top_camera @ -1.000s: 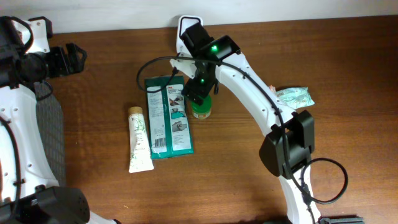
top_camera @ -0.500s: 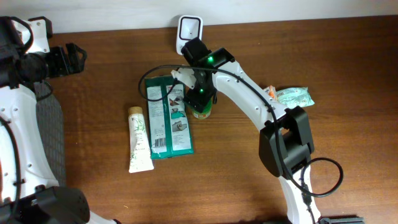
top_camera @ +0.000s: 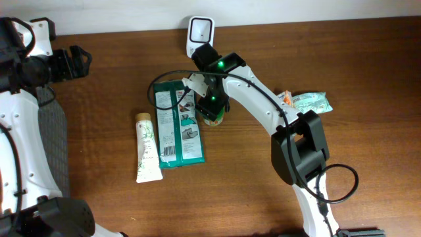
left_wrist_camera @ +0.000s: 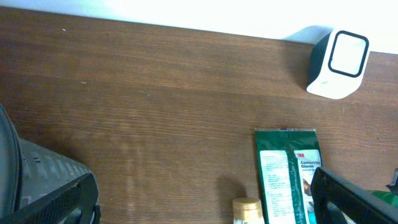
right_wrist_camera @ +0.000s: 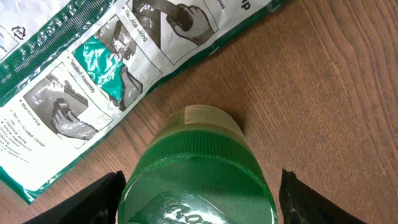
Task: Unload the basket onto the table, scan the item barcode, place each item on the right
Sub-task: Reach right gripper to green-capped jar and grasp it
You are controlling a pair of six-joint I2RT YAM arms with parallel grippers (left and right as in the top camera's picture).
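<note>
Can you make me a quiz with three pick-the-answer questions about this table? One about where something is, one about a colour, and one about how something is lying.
1. Where is the white scanner?
A. At the back edge of the table, past the green packet
B. At the front edge
C. Under the packet

2. What colour is the jar lid between the right fingers?
A. Red
B. Green
C. Yellow

3. How is the cream tube?
A. Standing upright
B. Lying flat beside the packet
C. Held in the air

Answers: 1 A, the overhead view shows it at the far edge. 2 B, the right wrist view shows a green lid. 3 B, its whole length rests on the wood.
</note>
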